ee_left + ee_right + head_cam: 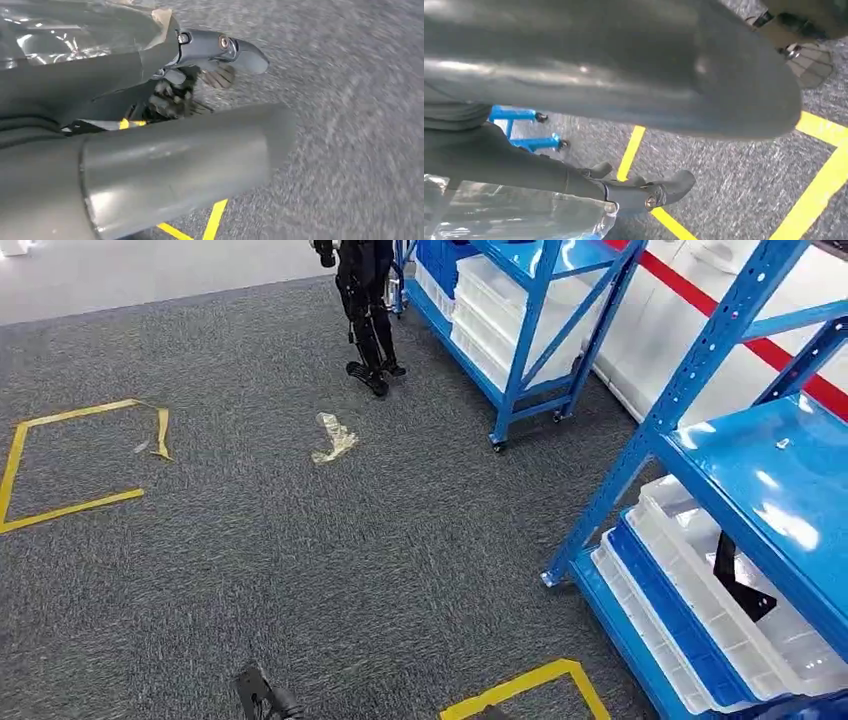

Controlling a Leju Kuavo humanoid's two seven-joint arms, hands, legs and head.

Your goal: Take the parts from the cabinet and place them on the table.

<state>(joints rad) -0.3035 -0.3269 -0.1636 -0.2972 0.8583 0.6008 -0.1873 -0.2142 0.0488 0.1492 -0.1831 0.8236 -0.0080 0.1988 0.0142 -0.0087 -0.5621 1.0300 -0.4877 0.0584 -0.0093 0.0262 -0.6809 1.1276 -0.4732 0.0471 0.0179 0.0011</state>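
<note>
Head view looks down on grey carpet (300, 560) with the near blue cabinet (760, 490) at the right, where a black part (738, 580) lies in a white tray (740, 640) on its lower shelf; no table is visible. Both arms hang low: the left hand (200, 65) and the right hand (644, 192) each show above carpet and yellow floor tape (819, 195), fingers loosely curled and apparently holding nothing, though the left is too blurred to be sure. To do this approach well, I judge the robot should square up to the near cabinet and stand steady before reaching under the upper shelf.
</note>
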